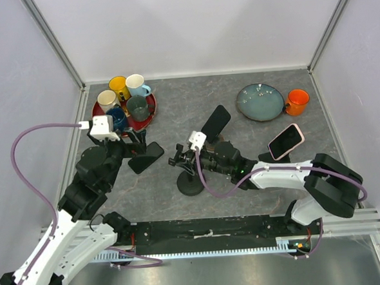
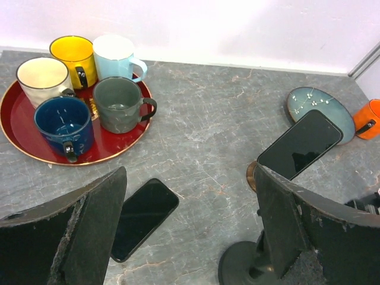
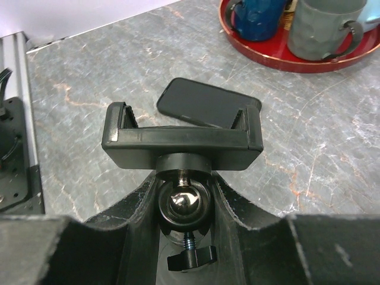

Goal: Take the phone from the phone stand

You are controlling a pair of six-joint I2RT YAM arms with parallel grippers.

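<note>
Gripping the phone stand (image 1: 190, 183) at the ball joint (image 3: 183, 202) under its clamp (image 3: 184, 145), the right gripper (image 3: 185, 209) has its fingers pressed on either side of the ball. The clamp holds nothing; its two side arms stand up bare.

The black phone (image 1: 146, 157) lies flat on the grey stone-pattern table (image 1: 175, 104), screen dark, at about 10 o'clock from the stand's round base and apart from it. The right wrist view shows it just behind the clamp.

The left gripper (image 1: 137, 140) hangs over that phone with its fingers (image 2: 101, 214) spread wide and nothing between them. The left wrist view shows the phone below, nearer the left finger.

At 11 o'clock on the table a red tray (image 1: 151, 116) carries five mugs (image 1: 137, 107): yellow, pale blue, cream, dark blue and grey-green. At 1 o'clock a blue plate (image 1: 260, 102) sits beside an orange mug (image 1: 297, 101). A second black phone (image 1: 216, 123) stands tilted near the centre, and a pink-cased phone (image 1: 285, 141) leans at 3 o'clock.
</note>
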